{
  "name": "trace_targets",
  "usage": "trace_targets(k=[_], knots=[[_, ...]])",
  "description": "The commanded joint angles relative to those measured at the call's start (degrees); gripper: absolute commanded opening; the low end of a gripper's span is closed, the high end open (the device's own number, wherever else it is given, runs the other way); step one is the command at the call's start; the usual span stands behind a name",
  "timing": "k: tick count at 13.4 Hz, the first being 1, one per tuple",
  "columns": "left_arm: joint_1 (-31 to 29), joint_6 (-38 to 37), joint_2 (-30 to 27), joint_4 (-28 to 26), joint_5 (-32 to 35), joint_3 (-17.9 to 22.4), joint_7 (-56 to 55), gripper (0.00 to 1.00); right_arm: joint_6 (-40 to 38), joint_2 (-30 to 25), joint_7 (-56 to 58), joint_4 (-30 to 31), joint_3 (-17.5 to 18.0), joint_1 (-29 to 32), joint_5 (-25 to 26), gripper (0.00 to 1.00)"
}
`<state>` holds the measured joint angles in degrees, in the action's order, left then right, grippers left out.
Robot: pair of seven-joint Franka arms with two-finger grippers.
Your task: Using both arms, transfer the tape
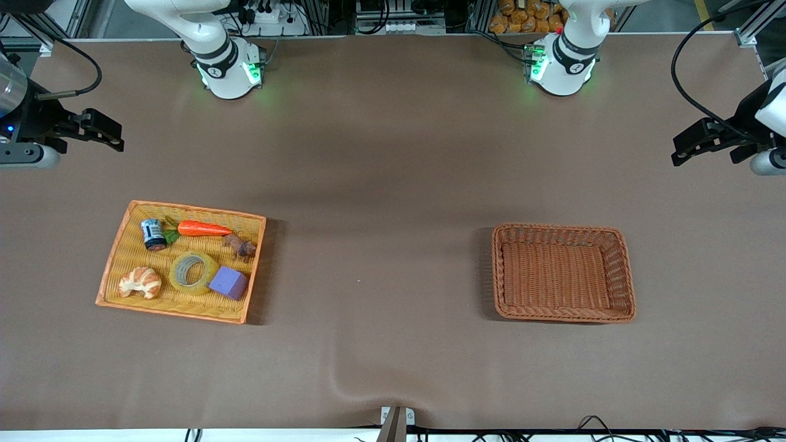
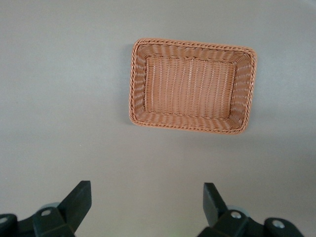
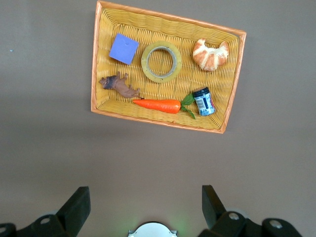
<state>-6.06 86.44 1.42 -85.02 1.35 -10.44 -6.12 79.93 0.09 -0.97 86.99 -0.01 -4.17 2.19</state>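
The tape, a yellowish ring with a grey-white core, lies flat in the yellow woven tray between a croissant and a purple cube. It also shows in the right wrist view. My right gripper hangs open and empty high over the bare table at the right arm's end, with the tray in its wrist view. My left gripper hangs open and empty high over the left arm's end. An empty brown wicker basket shows in its view.
The tray also holds a purple cube, a croissant, a carrot, a small can and a brown toy animal. Brown tabletop lies between tray and basket.
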Motion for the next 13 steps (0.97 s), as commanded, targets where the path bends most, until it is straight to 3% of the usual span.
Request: trace_targets(k=[1, 13], knots=[[-0.01, -1.27, -0.36, 0.82, 1.29, -0.28, 1.37, 1.00, -0.48, -1.23, 0.27, 0.55, -0.34, 0.21, -2.69, 1.00], [-0.18, -1.27, 0.34, 0.73, 1.47, 0.15, 1.37, 1.00, 2.59, -1.76, -8.79, 0.55, -0.43, 0.21, -3.77, 1.00]])
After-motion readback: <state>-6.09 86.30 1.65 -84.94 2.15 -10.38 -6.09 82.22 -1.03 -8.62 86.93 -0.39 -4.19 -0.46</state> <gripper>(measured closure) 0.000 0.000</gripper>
